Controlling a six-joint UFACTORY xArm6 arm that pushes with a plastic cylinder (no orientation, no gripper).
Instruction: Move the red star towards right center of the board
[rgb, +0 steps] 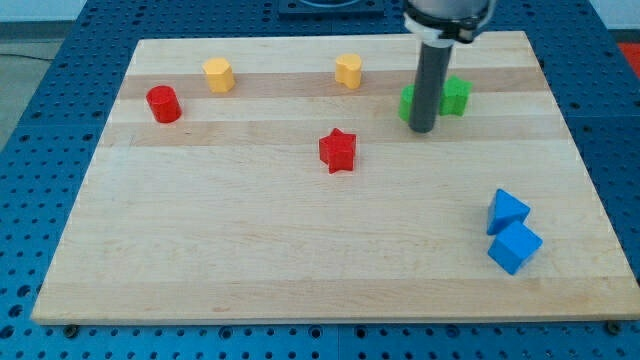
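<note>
Approach step: my tip (423, 130) upper right of centre, bare, touching nothing, beside green blocks (455, 96). Red star (338, 150) at centre, unpushed. Next: circling to its left side, then pushing rightward.

We see a pale wooden board (300, 260) with faint bands of grain running from the view's left to the view's right; it fills most of the frame. Beneath it lies a blue perforated surface (40, 120), its rows of small dark holes visible along the view's left, right and bottom edges. At the view's top, behind the board, we make out more of the blue surface. The light is even and soft, with only short shadows on the wood.
</note>
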